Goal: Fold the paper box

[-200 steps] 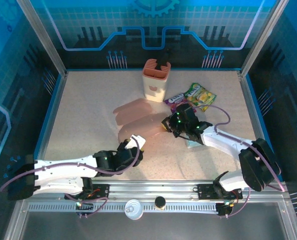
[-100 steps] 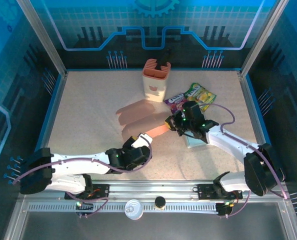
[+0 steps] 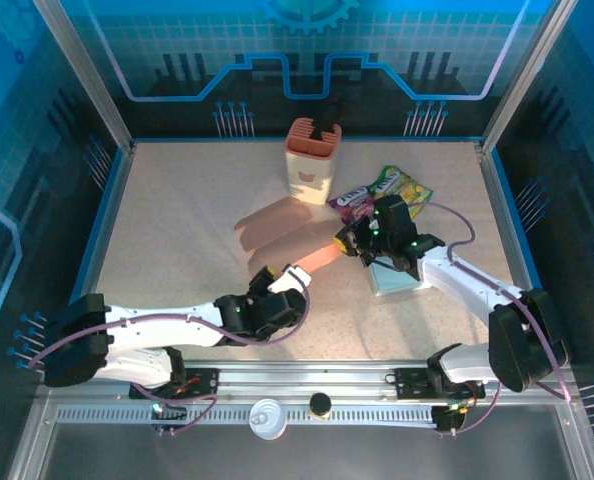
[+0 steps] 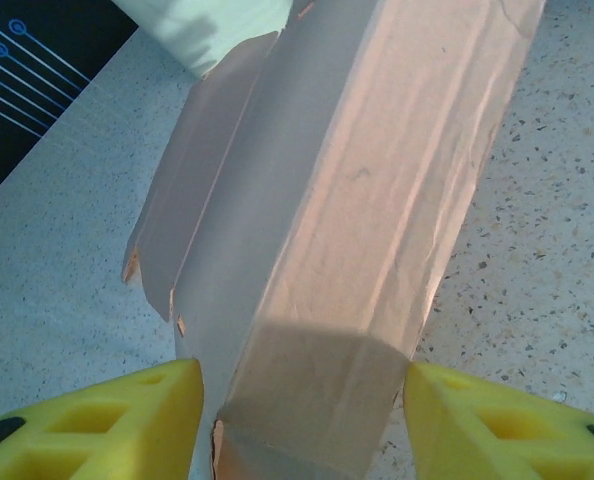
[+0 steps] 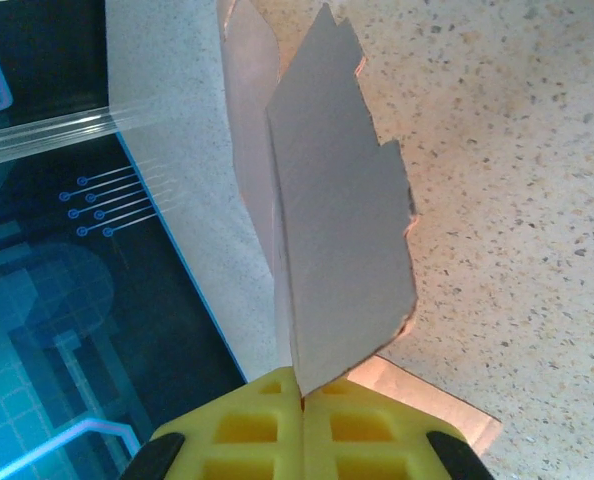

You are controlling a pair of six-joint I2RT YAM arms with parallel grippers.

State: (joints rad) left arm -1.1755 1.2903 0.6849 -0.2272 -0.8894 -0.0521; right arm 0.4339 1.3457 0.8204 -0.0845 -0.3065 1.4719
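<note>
Paper box [image 4: 377,200], part folded: its near end sits between your left gripper's [image 3: 285,280] spread, empty pads, while your right gripper [image 5: 300,385], clamped tight on a flap, likely steadies it for creasing.

A peach holder [image 3: 311,165] stands near bright snack packets [image 3: 389,192].

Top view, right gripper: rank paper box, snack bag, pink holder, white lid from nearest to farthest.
1. paper box: pinched in the right gripper, to its left.
2. snack bag: just behind it.
3. pink holder: back centre.
4. white lid: near rail.
</note>
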